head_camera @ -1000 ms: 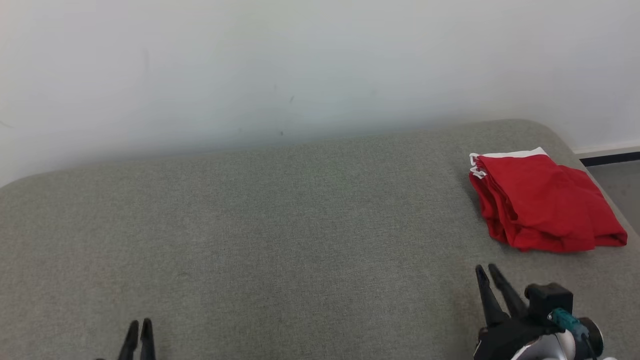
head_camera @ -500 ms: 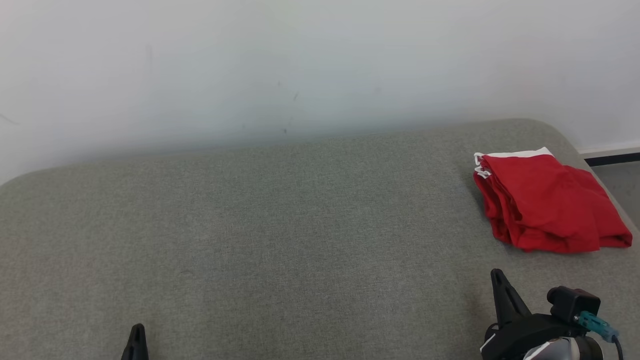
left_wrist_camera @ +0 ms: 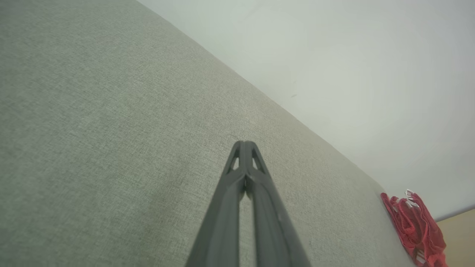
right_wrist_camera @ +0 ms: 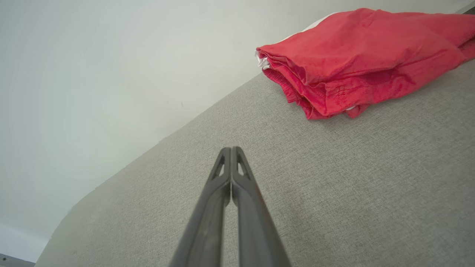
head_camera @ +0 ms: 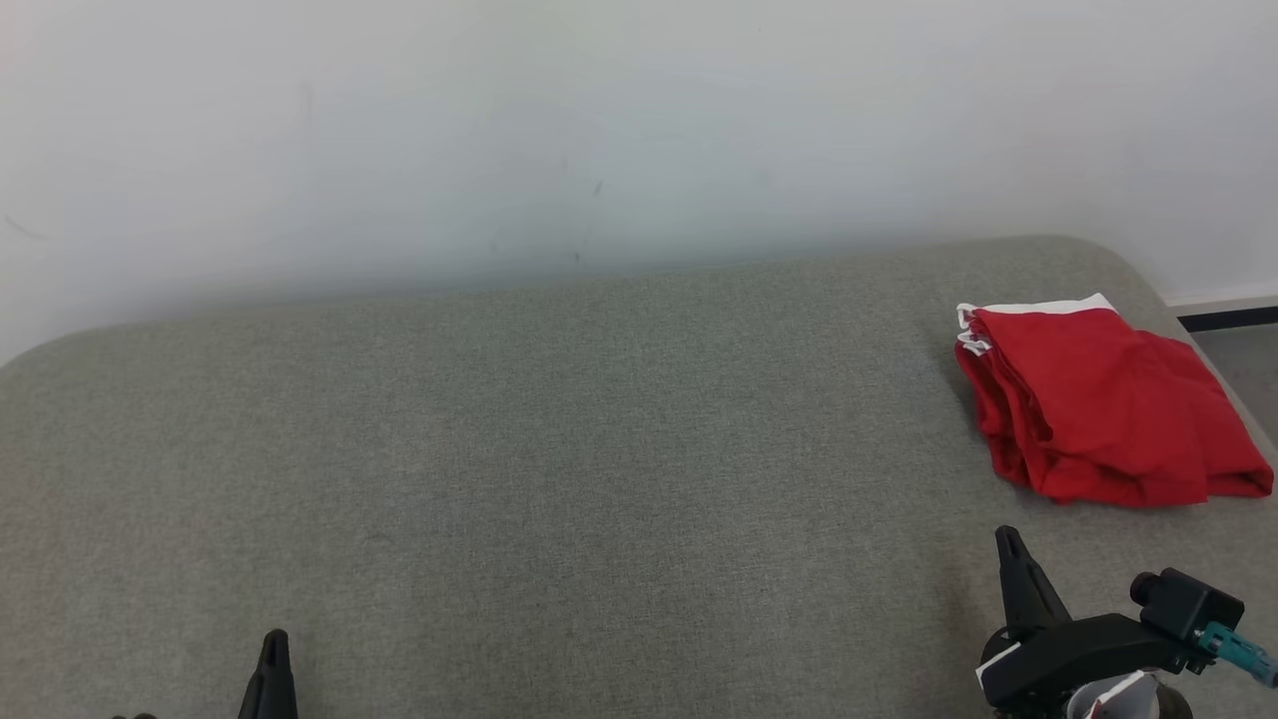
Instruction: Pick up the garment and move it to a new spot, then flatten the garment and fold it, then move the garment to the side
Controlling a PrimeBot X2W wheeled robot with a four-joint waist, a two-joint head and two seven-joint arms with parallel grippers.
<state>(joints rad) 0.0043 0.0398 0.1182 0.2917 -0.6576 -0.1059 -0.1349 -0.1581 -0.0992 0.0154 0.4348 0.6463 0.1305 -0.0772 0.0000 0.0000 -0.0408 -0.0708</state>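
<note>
The left end effector (head_camera: 274, 644) and right end effector (head_camera: 1006, 541) are being held pressed together, empty, at 7 and 5 o'clock, likely because the folded garment (head_camera: 1098, 399) is lying aside at 3 o'clock on the cushion (head_camera: 599, 449).

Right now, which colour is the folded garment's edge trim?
White, on the red garment; the head view shows it best.

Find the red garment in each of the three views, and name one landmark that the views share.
Head view: garment at the right edge, mid-height, lying on the grey cushion.
Left wrist view: garment in the lower right corner.
Right wrist view: garment at the upper right.
Shared landmark: the white wall behind the cushion's far edge.
</note>
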